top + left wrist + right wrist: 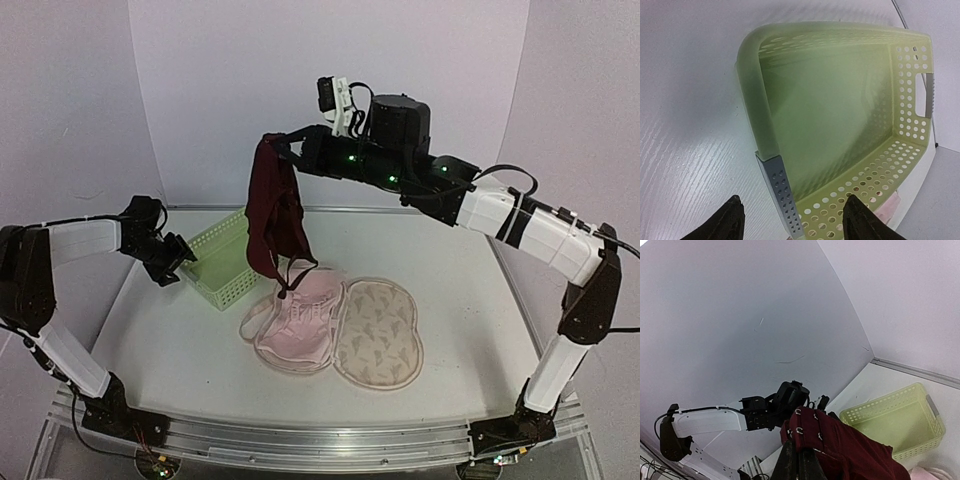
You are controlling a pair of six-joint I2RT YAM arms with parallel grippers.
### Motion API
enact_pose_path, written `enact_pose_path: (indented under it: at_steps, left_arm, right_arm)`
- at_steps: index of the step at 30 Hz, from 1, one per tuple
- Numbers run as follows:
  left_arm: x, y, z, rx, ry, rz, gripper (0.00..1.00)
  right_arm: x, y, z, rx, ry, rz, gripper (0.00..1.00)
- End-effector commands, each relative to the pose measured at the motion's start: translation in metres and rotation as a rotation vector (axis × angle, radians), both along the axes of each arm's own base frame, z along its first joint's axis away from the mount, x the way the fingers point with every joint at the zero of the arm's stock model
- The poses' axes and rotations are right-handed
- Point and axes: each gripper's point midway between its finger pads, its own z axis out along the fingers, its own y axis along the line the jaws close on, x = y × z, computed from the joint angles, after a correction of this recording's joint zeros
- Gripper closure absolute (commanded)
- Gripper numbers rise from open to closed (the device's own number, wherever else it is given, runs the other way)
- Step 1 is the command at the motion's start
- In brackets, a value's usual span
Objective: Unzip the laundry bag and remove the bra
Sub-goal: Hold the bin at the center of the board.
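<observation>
The laundry bag [380, 335] lies unzipped and spread flat at mid-table, its pink inside [300, 325] on the left and its cream patterned half on the right. My right gripper [272, 148] is shut on the hook end of the dark maroon bra [275, 215] and holds it high, so it hangs down over the bag's left half. In the right wrist view the bra [840, 445] drapes from my closed gripper [799, 465]. My left gripper [185, 262] is open and empty at the green basket's left corner. In the left wrist view its fingers [730, 220] straddle the line of the basket's near end rim, by its grey handle.
A light green plastic lattice basket [225, 262] stands left of the bag, empty inside in the left wrist view [752, 100]. It also shows in the right wrist view [900, 410]. White walls close the back and sides.
</observation>
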Motion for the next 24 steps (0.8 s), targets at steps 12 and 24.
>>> enact_pose_path:
  at_steps: [12,24]
  left_arm:
    - [0.014,-0.009,-0.018,-0.025,0.012,-0.043,0.68]
    - [-0.007,-0.009,-0.018,-0.027,0.005,-0.068,0.91]
  right_arm:
    - [0.042,0.016,0.058,0.114,-0.050,-0.072,1.00]
    - [0.062,0.041,0.049,0.139,-0.036,-0.066,1.00]
